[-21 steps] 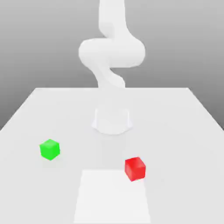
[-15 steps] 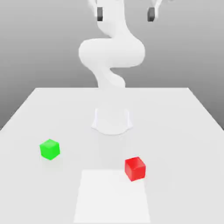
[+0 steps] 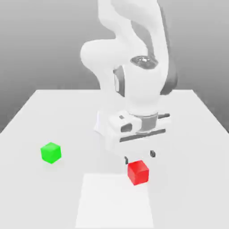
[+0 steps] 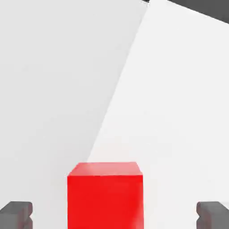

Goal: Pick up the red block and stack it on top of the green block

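The red block (image 3: 137,172) sits on the white table toward the front, slightly to the exterior view's right of centre. My gripper (image 3: 139,156) hangs just above and behind it, open, with dark fingertips (image 3: 153,154) spread wider than the cube. In the hand view the red block (image 4: 105,195) lies between the two grey fingertips (image 4: 16,214), with clear gaps on both sides. The green block (image 3: 51,152) rests apart at the exterior view's left, well away from the gripper.
The arm's round white base (image 3: 107,125) stands behind the gripper at the table's middle. A lighter rectangular patch (image 3: 114,201) marks the table's front, touching the red block's spot. The table's edges (image 3: 18,112) slant away on both sides.
The hand has dropped from high above the scene to just over the red block, fingers staying spread. Both blocks are where they were.
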`<action>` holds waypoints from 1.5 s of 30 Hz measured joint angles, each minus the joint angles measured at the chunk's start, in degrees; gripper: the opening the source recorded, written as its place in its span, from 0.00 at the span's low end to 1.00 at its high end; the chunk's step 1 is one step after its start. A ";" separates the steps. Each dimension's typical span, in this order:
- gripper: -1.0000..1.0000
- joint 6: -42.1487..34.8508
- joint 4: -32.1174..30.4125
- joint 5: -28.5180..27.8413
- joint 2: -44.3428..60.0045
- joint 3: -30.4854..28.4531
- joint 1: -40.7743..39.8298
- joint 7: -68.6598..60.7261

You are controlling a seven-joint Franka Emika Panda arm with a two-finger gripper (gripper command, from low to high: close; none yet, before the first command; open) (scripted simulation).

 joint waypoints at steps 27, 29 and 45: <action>0.00 -13.53 -3.26 -6.88 -17.00 -10.78 -20.75 13.58; 0.00 -14.62 -3.72 -8.34 -18.60 -12.82 -26.18 16.70; 0.00 -2.77 -5.08 -4.17 -7.78 -24.01 -39.27 21.79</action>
